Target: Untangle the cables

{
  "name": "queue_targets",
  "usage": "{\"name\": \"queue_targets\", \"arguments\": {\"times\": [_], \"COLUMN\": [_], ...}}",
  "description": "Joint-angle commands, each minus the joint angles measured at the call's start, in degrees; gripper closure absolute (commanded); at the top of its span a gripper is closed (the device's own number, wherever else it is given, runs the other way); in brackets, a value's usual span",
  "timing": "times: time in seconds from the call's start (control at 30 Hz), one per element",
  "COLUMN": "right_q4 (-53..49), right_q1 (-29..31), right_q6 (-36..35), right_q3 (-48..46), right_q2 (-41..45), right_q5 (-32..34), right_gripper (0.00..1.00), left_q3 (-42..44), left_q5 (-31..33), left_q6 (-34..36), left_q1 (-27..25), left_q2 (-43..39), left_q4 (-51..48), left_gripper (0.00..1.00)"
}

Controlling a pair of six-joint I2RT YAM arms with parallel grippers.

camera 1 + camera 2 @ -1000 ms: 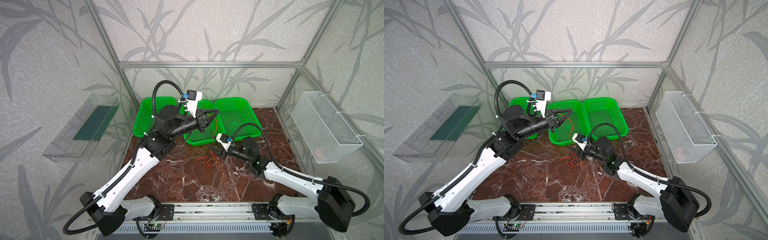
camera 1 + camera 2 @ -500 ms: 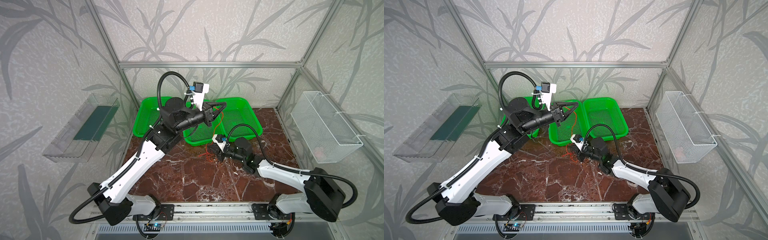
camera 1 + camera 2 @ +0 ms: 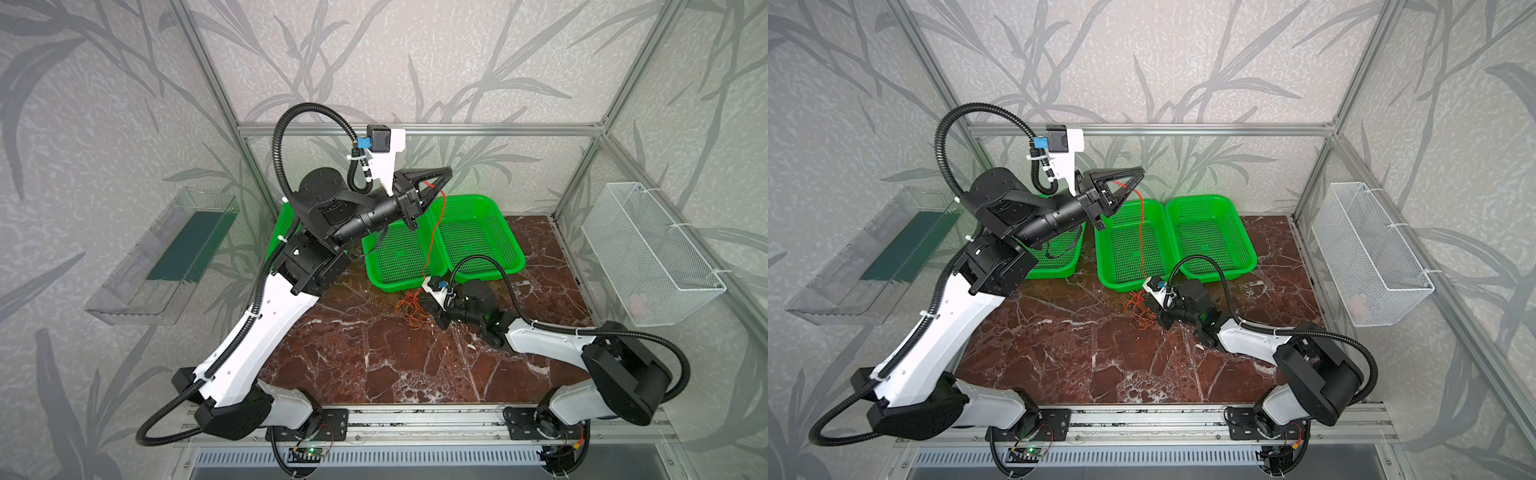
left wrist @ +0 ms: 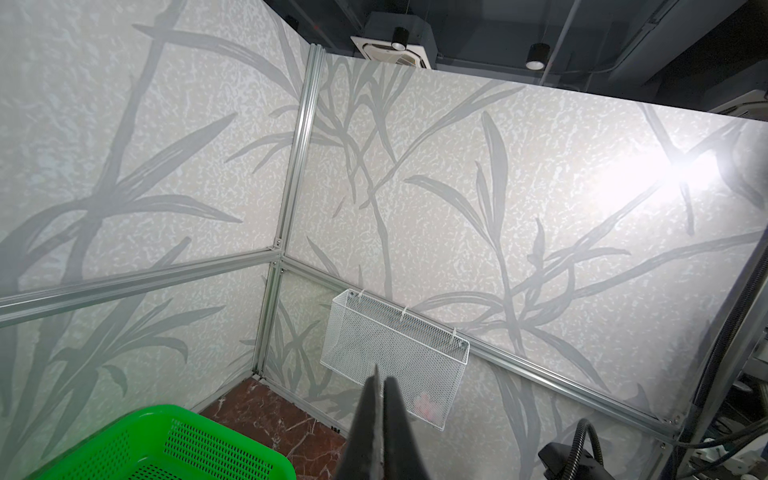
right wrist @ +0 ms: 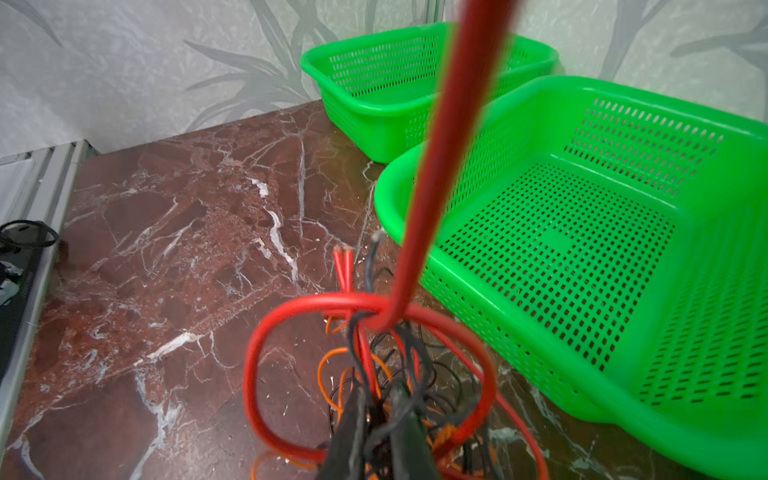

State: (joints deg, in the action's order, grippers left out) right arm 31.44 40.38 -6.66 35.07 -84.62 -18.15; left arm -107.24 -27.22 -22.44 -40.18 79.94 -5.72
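Note:
The cables (image 3: pixel 413 309) (image 3: pixel 1138 309) lie as a small knot of thin orange, red and black wires on the marble, just in front of the middle green basket. My left gripper (image 3: pixel 449 170) (image 3: pixel 1141 170) is raised high over the baskets and shut on one red cable (image 3: pixel 434 232) (image 3: pixel 1140 232), which runs taut down to the knot. In the left wrist view its fingers (image 4: pixel 374 399) are pressed together and the cable is hidden. My right gripper (image 3: pixel 439 320) (image 3: pixel 1163 321) is low at the knot, shut on the tangled wires (image 5: pixel 374 345).
Three green baskets stand along the back: left (image 3: pixel 1059 272), middle (image 3: pixel 397 287) (image 5: pixel 519 345), right (image 3: pixel 515 257) (image 3: pixel 1250 257). A white mesh basket (image 3: pixel 648 257) (image 4: pixel 395 345) hangs on the right wall. On the left wall hangs a clear tray (image 3: pixel 166 257).
My left gripper has risen and moved right, drawing the red cable up from the knot. My right gripper has moved in on the knot and closed on it.

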Motion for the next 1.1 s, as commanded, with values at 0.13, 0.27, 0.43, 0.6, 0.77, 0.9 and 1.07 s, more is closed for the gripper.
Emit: {"name": "queue_targets", "arguments": {"times": [0.13,0.27,0.43,0.6,0.77,0.9,1.07], "right_q4": [0.5,-3.2,-18.6,-28.4,-37.3,-39.6,-41.2], "right_q1": [-2.5,-3.2,-3.6,-3.6,-3.3,-2.7,0.8], "right_q6": [1.2,0.6,0.3,0.0,-2.8,-4.7,-7.9], "right_q3": [-2.7,-2.9,1.2,1.9,1.7,1.8,5.2], "right_q2": [-0.2,3.6,9.1,15.1,18.8,18.5,13.1], "right_q5": [3.5,6.8,15.1,19.5,23.9,26.6,29.8], "right_gripper": [0.92,0.98,1.00,1.00,1.00,1.00,1.00], "left_q3": [-0.4,7.0,23.5,39.1,51.9,60.2,72.3], "left_q5": [4.0,7.0,9.7,10.1,8.7,5.9,4.9], "left_q6": [4.2,4.7,1.9,-3.7,-6.9,-9.0,-12.2], "left_q1": [0.4,1.4,4.7,11.0,17.3,21.8,25.8], "left_q2": [-2.8,-7.7,-16.8,-26.1,-32.7,-35.2,-39.3], "left_q4": [-2.5,-2.7,-1.3,1.3,1.3,2.1,9.1], "left_gripper": [1.00,1.00,1.00,1.00,1.00,1.00,1.00]}}
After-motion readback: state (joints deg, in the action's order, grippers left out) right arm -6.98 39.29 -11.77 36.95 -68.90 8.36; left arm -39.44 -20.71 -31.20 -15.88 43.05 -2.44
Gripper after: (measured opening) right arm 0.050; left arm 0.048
